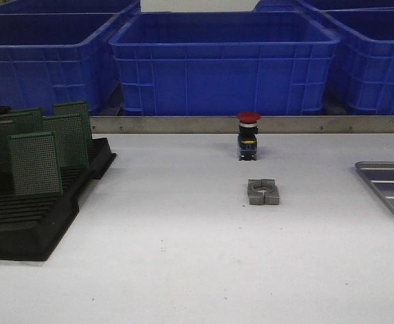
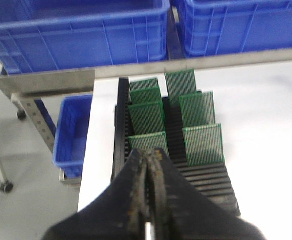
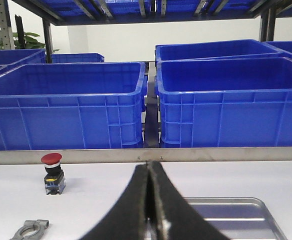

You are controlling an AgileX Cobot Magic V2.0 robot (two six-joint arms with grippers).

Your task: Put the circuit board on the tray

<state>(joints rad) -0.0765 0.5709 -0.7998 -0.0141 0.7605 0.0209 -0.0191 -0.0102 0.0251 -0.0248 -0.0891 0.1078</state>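
**Boards still racked, tray bare, both pincers pressed together**

No circuit board has been lifted yet. The circuit boards (image 2: 147,117) are stood upright in the black slotted rack (image 1: 41,226) at the left of the table, while the tray (image 1: 390,187) lies at the far right edge, only partly in the front view. The left gripper (image 2: 148,165) is held above the near end of the rack with its fingers pressed together and nothing between them; the right gripper (image 3: 149,172) is likewise closed and empty, poised over the near rim of the tray.

Several risks are judged from here. The boards are thin, rigid, green perforated panels set close together, so a neighbouring board could be knocked or dragged out if the jaws are not spread and centred on a single edge. A smooth board edge could also slip from a shallow pinch during the long carry across the table. A red-capped push button (image 1: 248,135) and a small grey metal clamp (image 1: 263,192) stand in the middle of the table and could be struck by a low pass. The tray is shallow, silver-grey metal with a raised rim, rounded corners and ribbed floor; a board released onto the rim could be left tilted.
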